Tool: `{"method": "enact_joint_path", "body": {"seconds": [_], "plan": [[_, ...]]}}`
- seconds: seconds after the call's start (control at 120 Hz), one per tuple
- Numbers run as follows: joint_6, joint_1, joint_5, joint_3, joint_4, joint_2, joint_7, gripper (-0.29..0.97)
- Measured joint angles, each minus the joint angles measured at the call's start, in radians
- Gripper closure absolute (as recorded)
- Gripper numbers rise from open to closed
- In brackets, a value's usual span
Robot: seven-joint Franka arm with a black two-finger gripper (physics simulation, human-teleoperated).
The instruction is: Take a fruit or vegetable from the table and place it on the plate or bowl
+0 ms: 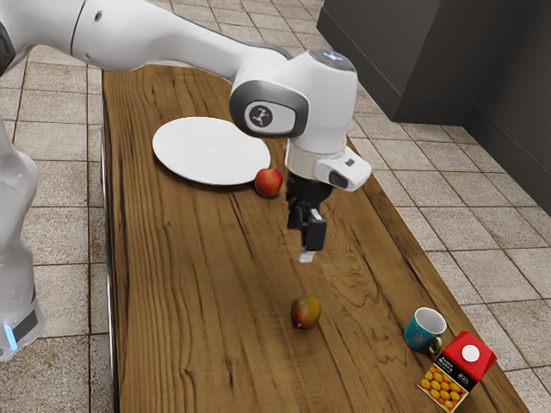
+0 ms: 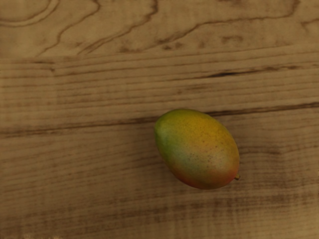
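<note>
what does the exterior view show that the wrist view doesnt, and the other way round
Exterior view, beyond the wrist view: the arm, the open gripper above the table, a white plate with an apple beside its rim, a mug and a carton.

Wrist view, beyond the exterior view: close detail of the mango, green shading to orange and red, with a small nub at the red end.

Both: the mango lying on the wooden table.

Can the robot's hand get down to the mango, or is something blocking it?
Probably yes. The gripper hangs above the table, and the mango lies alone on bare wood nearly under it. The mug and juice carton sit well off to the side.
</note>
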Motion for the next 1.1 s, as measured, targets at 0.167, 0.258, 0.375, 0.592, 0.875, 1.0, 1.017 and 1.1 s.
{"method": "enact_joint_path", "body": {"seconds": [0.167,0.258,0.375,0.592,0.875,1.0,1.017,1.1], "plan": [[0.017,0.0,-0.001,-0.002,-0.012,0.004,-0.1,0.0],[0.023,0.001,-0.001,-0.001,-0.021,0.009,-0.146,0.0],[0.027,0.006,-0.001,0.003,-0.026,0.012,-0.194,0.0],[0.05,0.005,0.0,-0.004,-0.037,0.041,-0.263,0.0],[0.098,-0.01,0.0,-0.039,-0.042,0.087,-0.324,0.0],[0.109,-0.008,0.0,-0.04,-0.041,0.092,-0.343,0.0],[0.11,-0.008,0.0,-0.04,-0.04,0.093,-0.345,0.0],[0.115,-0.006,0.0,-0.039,-0.037,0.099,-0.355,0.0]]}}
